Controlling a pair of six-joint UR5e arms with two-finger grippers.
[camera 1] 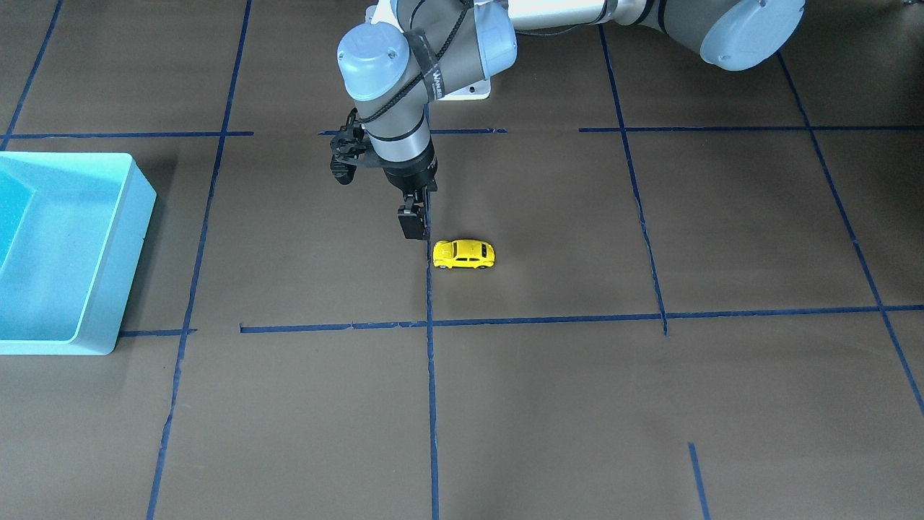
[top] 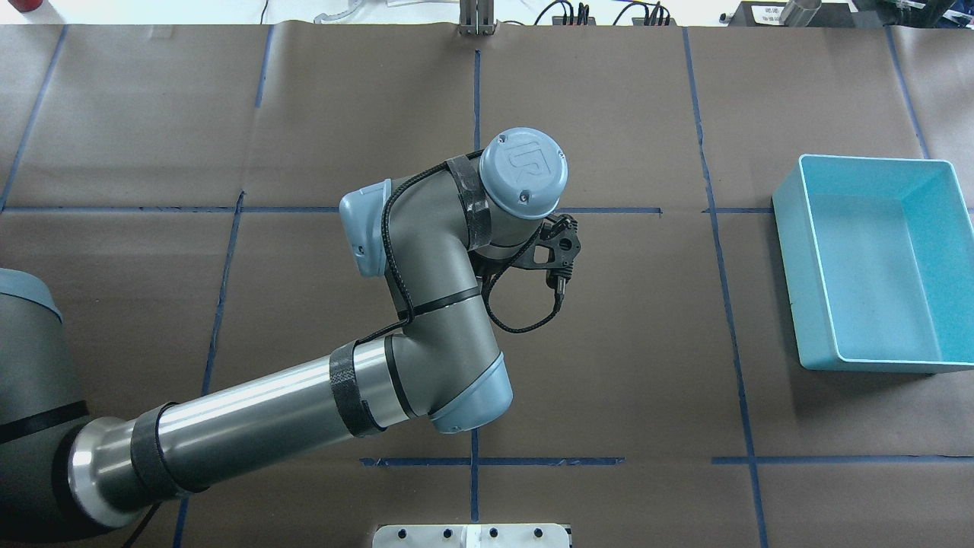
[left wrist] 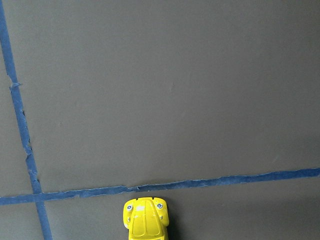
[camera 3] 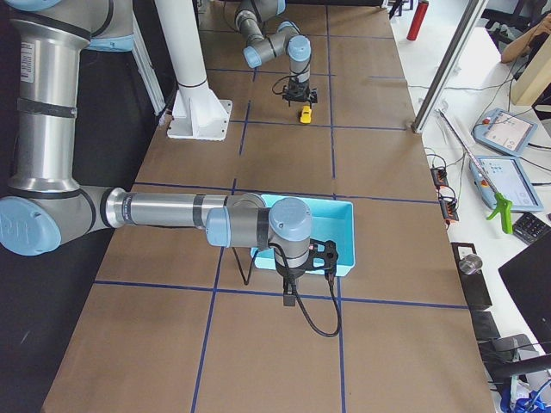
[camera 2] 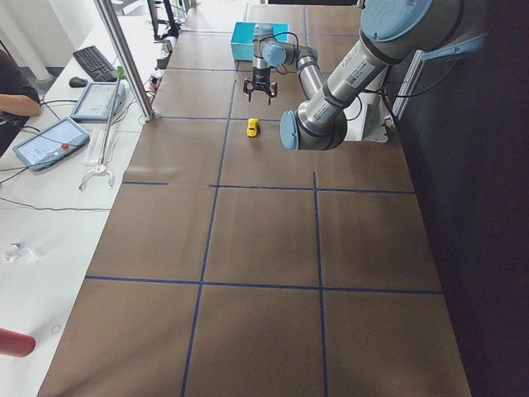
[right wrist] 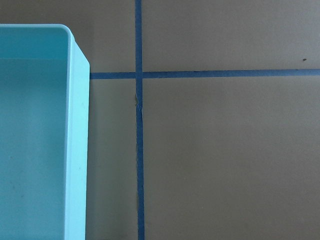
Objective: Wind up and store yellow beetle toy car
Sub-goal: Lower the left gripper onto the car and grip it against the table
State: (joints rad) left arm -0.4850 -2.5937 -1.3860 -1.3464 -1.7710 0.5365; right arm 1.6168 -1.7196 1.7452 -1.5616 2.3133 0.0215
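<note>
The yellow beetle toy car point(camera 1: 464, 254) stands on its wheels on the brown table, free of any grip. It also shows small in the side views point(camera 2: 252, 127) point(camera 3: 305, 114), and its rounded end sits at the bottom edge of the left wrist view point(left wrist: 146, 221). My left gripper point(camera 1: 417, 230) points down just beside the car's end, on the bin's side, a little above the table; its fingers look spread and hold nothing. In the overhead view the left arm hides the car. My right gripper point(camera 3: 288, 299) hangs by the light blue bin point(camera 3: 344, 232); whether it is open, I cannot tell.
The light blue bin point(camera 1: 108, 274) point(top: 791, 251) stands at the table's right end, its wall filling the left of the right wrist view point(right wrist: 77, 150). Blue tape lines point(camera 1: 431, 375) grid the table. A white mount plate point(top: 472, 535) sits at the robot's edge.
</note>
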